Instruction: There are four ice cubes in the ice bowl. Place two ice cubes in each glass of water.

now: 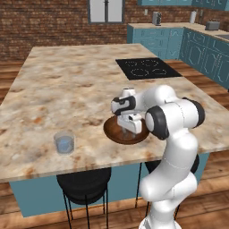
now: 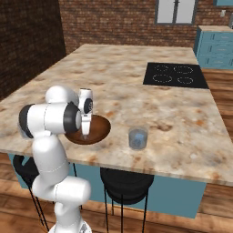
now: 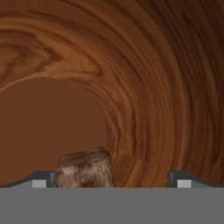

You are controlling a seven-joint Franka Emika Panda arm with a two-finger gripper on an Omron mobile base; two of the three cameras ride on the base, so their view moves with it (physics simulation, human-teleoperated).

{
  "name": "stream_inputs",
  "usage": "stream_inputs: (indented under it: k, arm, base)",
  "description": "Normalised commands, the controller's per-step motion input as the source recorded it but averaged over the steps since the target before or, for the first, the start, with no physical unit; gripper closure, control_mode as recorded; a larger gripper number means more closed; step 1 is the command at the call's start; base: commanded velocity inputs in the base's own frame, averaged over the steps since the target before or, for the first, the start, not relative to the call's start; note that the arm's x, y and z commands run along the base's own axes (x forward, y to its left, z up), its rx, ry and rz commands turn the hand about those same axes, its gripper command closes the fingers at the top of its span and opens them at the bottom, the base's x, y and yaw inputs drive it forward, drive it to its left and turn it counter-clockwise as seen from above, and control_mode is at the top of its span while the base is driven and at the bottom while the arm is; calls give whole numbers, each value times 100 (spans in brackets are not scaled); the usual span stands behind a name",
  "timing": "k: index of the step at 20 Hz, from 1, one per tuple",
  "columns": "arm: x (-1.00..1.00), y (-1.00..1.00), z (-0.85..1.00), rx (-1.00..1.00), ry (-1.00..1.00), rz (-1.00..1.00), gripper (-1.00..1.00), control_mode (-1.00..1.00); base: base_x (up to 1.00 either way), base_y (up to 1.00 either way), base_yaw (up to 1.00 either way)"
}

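Ice cube: a single translucent cube, tinted brown by the wood seen through it, lies on the floor of the ice bowl between the two fingertips, close against the one at the left of the hand view and apart from the other. Gripper: jaws spread wide, nothing held; the tips stand to either side of the cube without closing on it. In the left base view the gripper points straight down into the ice bowl, its fingers reaching below the rim; the right base view shows the same, the gripper lowered inside the ice bowl. Whether further cubes lie in the bowl cannot be told, as the hand and arm hide most of its interior.

Glass of water: a short clear tumbler standing upright on the island counter, well apart from the gripper, toward the robot's left along the near counter edge; in the right base view the glass of water stands beyond the bowl's rim, not touching it. Farther from the gripper, a black cooktop is set into the counter. Black stools stand beneath the near edge.
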Motion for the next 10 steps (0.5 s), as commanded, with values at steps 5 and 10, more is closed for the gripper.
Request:
stream_inputs:
  k: [5,10]
  arm:
    - [0,1,5,0,0,-2,-100,-100]
    - [2,12,-1,0,-1,-1,-100,-100]
  base:
    - [0,0,0]
    - [0,0,0]
